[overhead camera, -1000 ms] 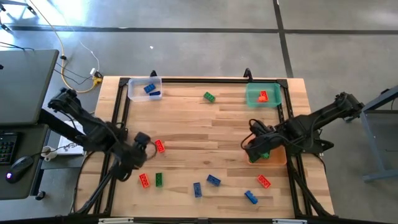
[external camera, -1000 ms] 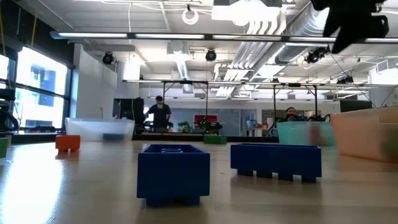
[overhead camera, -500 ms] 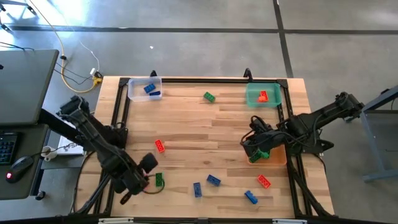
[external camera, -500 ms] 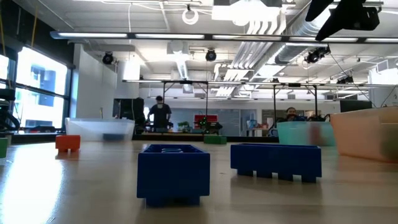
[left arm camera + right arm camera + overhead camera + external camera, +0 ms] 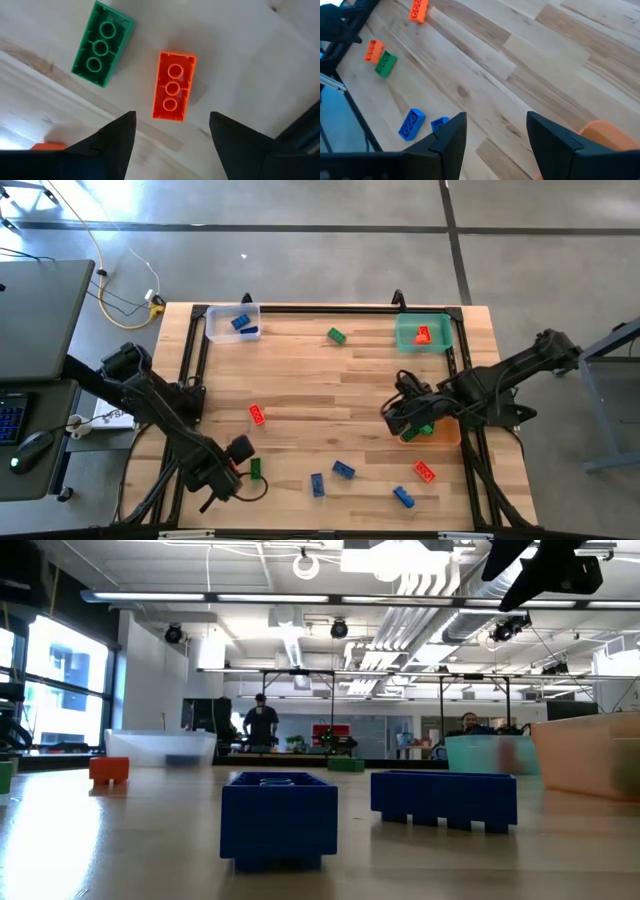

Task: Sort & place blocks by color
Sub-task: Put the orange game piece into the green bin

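Note:
Red, green and blue blocks lie scattered on the wooden table [image 5: 330,380]. My left gripper [image 5: 171,116] stands open near the table's front left, pointing straight down over a red block [image 5: 173,86]. That block lies underside up, and a green block [image 5: 102,44] lies beside it, a gap between them. The fingers hang above the red block, touching nothing. My right gripper [image 5: 392,415] is open over bare wood beside the orange bin [image 5: 445,430], with nothing between its fingers [image 5: 451,131].
A clear bin [image 5: 232,322] with blue blocks stands at the far left. A teal bin [image 5: 424,333] at the far right holds a red block. A green block [image 5: 425,429] lies in the orange bin. Loose blocks: three red [image 5: 257,415], two green [image 5: 336,335], three blue [image 5: 343,470].
My left gripper has gone toward the table's near edge and down. It left the red block at mid-left and now hangs over the red and green pair near the front, its wrist rolled on the way. No block has moved.

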`<state>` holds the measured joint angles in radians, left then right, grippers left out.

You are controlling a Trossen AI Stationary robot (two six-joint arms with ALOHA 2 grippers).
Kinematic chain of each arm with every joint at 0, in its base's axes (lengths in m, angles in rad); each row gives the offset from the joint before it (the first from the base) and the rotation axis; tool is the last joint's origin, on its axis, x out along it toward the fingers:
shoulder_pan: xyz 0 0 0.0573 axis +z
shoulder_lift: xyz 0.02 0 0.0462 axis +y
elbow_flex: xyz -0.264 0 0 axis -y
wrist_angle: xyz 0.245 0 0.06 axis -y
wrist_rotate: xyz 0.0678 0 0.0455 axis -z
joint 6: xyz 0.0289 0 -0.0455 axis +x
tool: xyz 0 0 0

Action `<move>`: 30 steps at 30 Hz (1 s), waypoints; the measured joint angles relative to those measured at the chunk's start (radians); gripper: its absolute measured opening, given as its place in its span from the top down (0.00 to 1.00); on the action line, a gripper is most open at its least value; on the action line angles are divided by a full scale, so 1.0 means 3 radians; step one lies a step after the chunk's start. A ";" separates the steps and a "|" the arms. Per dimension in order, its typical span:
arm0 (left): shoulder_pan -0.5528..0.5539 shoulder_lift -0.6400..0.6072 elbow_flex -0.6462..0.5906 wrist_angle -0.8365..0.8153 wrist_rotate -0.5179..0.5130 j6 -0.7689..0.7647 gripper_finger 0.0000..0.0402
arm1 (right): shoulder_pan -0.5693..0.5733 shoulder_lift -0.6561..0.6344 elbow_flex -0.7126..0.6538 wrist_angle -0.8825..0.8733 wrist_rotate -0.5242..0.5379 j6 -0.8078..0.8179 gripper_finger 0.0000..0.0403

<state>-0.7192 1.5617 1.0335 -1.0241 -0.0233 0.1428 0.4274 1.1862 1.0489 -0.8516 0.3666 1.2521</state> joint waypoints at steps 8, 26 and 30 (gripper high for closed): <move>-0.0031 -0.0002 -0.0224 0.0212 -0.0034 0.0083 0.40 | 0.0000 0.0087 0.0000 -0.0003 -0.0028 -0.0008 0.52; -0.0023 -0.0002 -0.0731 0.0799 0.0004 0.0174 0.40 | 0.0000 0.0089 0.0000 0.0009 -0.0031 -0.0008 0.52; -0.0023 -0.0002 -0.0832 0.0949 -0.0001 0.0149 0.40 | 0.0000 0.0089 0.0000 0.0009 -0.0031 -0.0008 0.52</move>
<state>-0.7261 1.5612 0.7838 -0.7394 -0.0237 0.1874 0.4274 1.2129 1.0489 -0.8490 0.3573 1.2495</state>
